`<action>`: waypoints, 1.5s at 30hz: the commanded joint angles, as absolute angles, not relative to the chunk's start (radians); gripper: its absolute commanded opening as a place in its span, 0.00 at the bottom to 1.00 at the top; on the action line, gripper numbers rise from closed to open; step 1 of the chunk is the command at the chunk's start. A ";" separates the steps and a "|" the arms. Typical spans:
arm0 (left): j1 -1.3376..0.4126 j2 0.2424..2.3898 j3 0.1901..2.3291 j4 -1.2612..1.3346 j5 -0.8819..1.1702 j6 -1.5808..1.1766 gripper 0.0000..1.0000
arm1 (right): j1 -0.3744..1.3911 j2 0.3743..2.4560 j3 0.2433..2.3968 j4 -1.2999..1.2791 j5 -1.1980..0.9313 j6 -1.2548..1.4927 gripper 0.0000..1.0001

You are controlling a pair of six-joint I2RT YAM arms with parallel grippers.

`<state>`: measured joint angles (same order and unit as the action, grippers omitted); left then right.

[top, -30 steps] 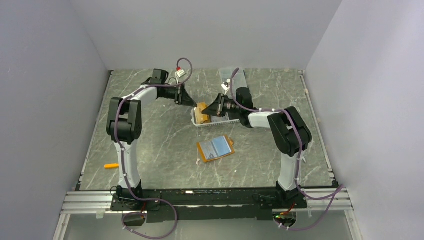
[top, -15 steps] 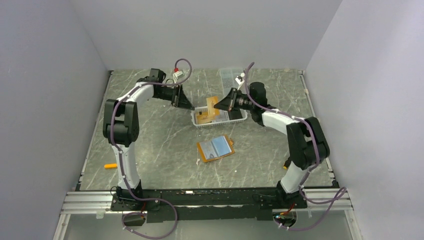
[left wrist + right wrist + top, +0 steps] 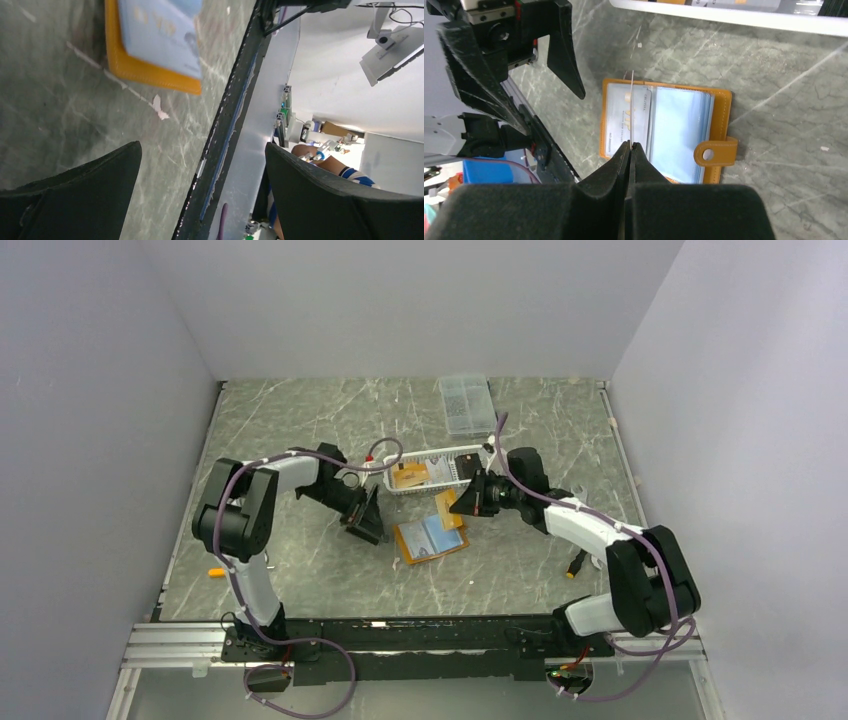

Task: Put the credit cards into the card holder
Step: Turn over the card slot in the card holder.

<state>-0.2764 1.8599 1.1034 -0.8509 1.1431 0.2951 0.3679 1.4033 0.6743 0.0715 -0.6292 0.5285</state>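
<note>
The card holder point(image 3: 430, 538) lies open on the table, orange outside and light blue inside point(image 3: 684, 132). A pale blue credit card point(image 3: 616, 122) sits in its left pocket. My right gripper point(image 3: 464, 502) point(image 3: 630, 144) is shut on an orange-gold credit card point(image 3: 447, 508), seen edge-on point(image 3: 630, 100) just above the holder. More credit cards point(image 3: 409, 477) lie in the white basket. My left gripper point(image 3: 366, 524) point(image 3: 202, 150) stands open and holds nothing, low beside the holder's left edge point(image 3: 150, 77).
The white slotted basket point(image 3: 470, 480) stands right behind the holder. A clear compartment box point(image 3: 467, 403) lies at the back. Small orange bits lie at the left point(image 3: 221, 571) and right point(image 3: 577, 564). The left gripper's fingers point(image 3: 566, 55) are some way from the held card.
The left gripper opened, let go at the basket, and swung forward to the holder's left side. The right gripper carried a card from the basket down over the open holder.
</note>
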 commanded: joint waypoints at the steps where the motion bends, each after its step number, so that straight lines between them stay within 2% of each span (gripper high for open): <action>1: -0.323 1.797 1.043 -0.692 1.118 0.182 0.99 | 0.382 1.369 0.662 0.062 -0.570 0.485 0.00; 8: -0.414 1.826 0.982 -0.475 1.123 0.023 0.99 | 0.389 1.412 0.684 0.056 -0.530 0.454 0.00; 10: -0.423 1.845 0.982 -0.430 1.110 -0.021 0.95 | 0.389 1.418 0.690 0.051 -0.521 0.446 0.00; 12: -0.424 1.868 0.992 -0.404 1.086 -0.061 0.87 | 0.389 1.419 0.689 0.048 -0.510 0.439 0.00; 15: -0.423 1.892 1.011 -0.402 1.038 -0.090 0.68 | 0.390 1.410 0.672 0.051 -0.490 0.436 0.00; 16: -0.423 1.891 1.014 -0.407 1.003 -0.095 0.59 | 0.389 1.408 0.668 0.049 -0.482 0.435 0.00; 17: -0.423 1.887 1.016 -0.409 0.974 -0.100 0.49 | 0.390 1.405 0.664 0.048 -0.480 0.434 0.00; 18: -0.422 1.879 1.015 -0.405 0.945 -0.104 0.28 | 0.389 1.403 0.659 0.046 -0.478 0.433 0.00; 19: -0.422 1.874 1.015 -0.409 0.921 -0.106 0.18 | 0.389 1.400 0.656 0.045 -0.476 0.433 0.00; 20: -0.422 1.874 1.021 -0.414 0.911 -0.104 0.10 | 0.389 1.398 0.652 0.044 -0.477 0.435 0.00; 21: -0.422 1.876 1.030 -0.425 0.901 -0.099 0.09 | 0.390 1.396 0.646 0.046 -0.478 0.436 0.00; 38: -0.388 1.970 1.196 -0.493 0.906 -0.066 0.13 | 0.388 1.295 0.535 0.058 -0.408 0.479 0.00; 40: -0.388 1.963 1.192 -0.493 0.941 -0.071 0.18 | 0.387 1.280 0.526 0.055 -0.399 0.481 0.00; 43: -0.389 1.934 1.164 -0.475 1.004 -0.078 0.38 | 0.384 1.267 0.514 0.055 -0.392 0.483 0.00; 45: -0.393 1.920 1.152 -0.465 1.022 -0.082 0.46 | 0.384 1.270 0.506 0.066 -0.395 0.487 0.00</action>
